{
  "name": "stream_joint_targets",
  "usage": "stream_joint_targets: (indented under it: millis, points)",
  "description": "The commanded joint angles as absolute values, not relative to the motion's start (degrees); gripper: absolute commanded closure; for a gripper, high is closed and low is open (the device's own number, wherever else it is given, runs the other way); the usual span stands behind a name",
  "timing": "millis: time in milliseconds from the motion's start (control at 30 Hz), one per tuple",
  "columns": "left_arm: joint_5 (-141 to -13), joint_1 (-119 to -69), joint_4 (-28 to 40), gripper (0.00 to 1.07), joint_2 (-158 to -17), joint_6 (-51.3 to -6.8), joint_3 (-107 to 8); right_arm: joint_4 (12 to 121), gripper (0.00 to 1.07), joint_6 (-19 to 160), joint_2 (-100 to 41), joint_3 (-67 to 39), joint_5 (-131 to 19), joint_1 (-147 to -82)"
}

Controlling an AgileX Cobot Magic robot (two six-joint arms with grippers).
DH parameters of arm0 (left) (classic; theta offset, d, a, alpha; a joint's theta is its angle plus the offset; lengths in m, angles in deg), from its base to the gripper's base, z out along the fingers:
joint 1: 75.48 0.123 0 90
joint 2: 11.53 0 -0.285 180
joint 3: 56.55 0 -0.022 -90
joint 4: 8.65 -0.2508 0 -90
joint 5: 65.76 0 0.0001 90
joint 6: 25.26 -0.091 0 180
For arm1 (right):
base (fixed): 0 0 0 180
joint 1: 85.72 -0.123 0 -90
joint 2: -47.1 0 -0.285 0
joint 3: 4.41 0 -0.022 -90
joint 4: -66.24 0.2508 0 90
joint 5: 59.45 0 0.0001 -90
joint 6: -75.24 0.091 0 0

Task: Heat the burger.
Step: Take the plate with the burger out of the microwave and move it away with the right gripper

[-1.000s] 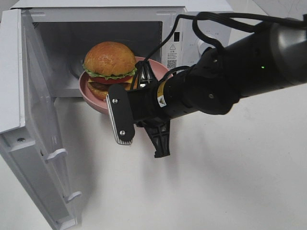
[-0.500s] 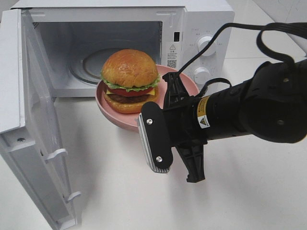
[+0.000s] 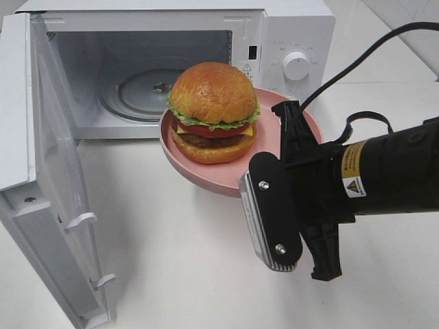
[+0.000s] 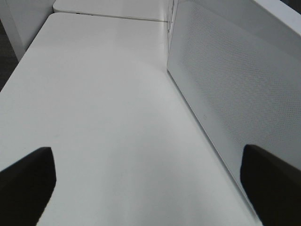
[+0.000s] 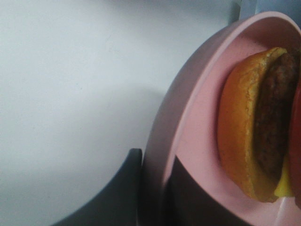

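White tabletop point(image 3: 171, 267) everywhere, with a white microwave point(image 3: 295, 34) at the back and its door point(image 3: 41, 171) swung wide open to the left. Inside you can see the round glass turntable point(image 3: 140, 92) and nothing sitting on it. Writing-wise: there's a small warning triangle sticker and a QR-looking label on the strip next to the cavity, plus tiny print around the upper dial point(image 3: 296, 66), all too small to read. The right arm has a yellow sticker point(image 3: 353, 171) with a black hazard triangle, text also unreadable.

The burger point(image 3: 214, 113) sits upright on a pink plate point(image 3: 206, 179), out in front of the microwave opening, plate held up off the table. The right gripper point(image 3: 291, 137) is clamped on the plate's near rim, one finger over the inside and one under; the right wrist view shows that really well, dark fingers point(image 5: 188, 197) pinching the pink rim with the bottom bun and patty right there beside them. Overhead you mostly just see the gripper's body.

The left gripper point(image 4: 150, 181) only shows up in its own wrist view: two dark fingertips point(image 4: 26, 181) spread wide apart, nothing between them, looking at bare table and the perforated outer face of the door
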State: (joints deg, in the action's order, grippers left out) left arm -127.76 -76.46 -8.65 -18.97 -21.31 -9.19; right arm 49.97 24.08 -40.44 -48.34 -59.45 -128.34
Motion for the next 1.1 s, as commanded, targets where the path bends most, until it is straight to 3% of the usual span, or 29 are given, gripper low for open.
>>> stream_joint_targets:
  millis: [33,600,1100]
  points:
    - [-127.1,-76.3,-8.7,0.07,-18.8,-21.2,-9.1,49.2,1.07,23.7,-36.9,-49.1,-56.6,-128.6]
    - [-127.1,-76.3,-8.7,0.07,-18.8,-21.2,-9.1,48.5,1.07,27.9,-24.7,-54.7,-65.5,-128.6]
    - [-127.1,-76.3,-8.7,0.07,-18.8,-21.2,-9.1,40.0,1.07,39.6,-14.0,-58.7,-75.4,-128.6]
